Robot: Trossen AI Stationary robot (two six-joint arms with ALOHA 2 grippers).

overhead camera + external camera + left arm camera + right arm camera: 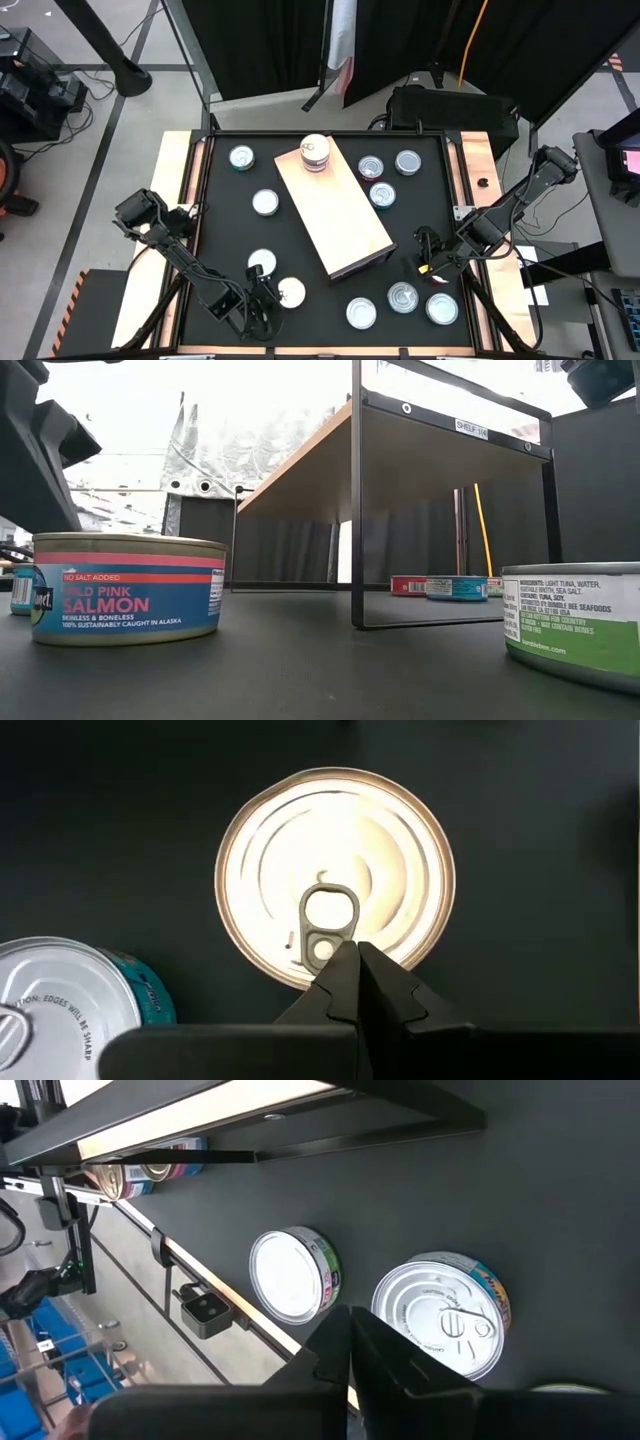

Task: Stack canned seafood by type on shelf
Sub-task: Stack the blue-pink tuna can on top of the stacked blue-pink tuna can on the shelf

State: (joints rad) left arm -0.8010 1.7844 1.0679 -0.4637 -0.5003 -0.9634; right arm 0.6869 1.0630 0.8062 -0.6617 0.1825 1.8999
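Note:
The shelf [335, 210] is a pale wood board on a black frame, standing slantwise mid-table. A stack of tins [315, 152] rests on its far corner. Other tins stand singly on the black tabletop, some near the far edge [371, 167] and some near the near edge [403, 297]. My left gripper [264, 292] is shut and hangs over a bright pull-tab tin [335, 880], with a teal-labelled tin [60, 1005] beside it. My right gripper [425, 258] is shut off the shelf's near right corner, facing a green-labelled tin [295, 1275] and a pull-tab tin [445, 1315].
In the low view a pink salmon tin [125, 590] and a green-labelled tuna tin [575, 625] stand close to the camera. A few tins [455, 588] show beyond the shelf [450, 450] between its black legs. Wooden strips [180, 190] border the tabletop.

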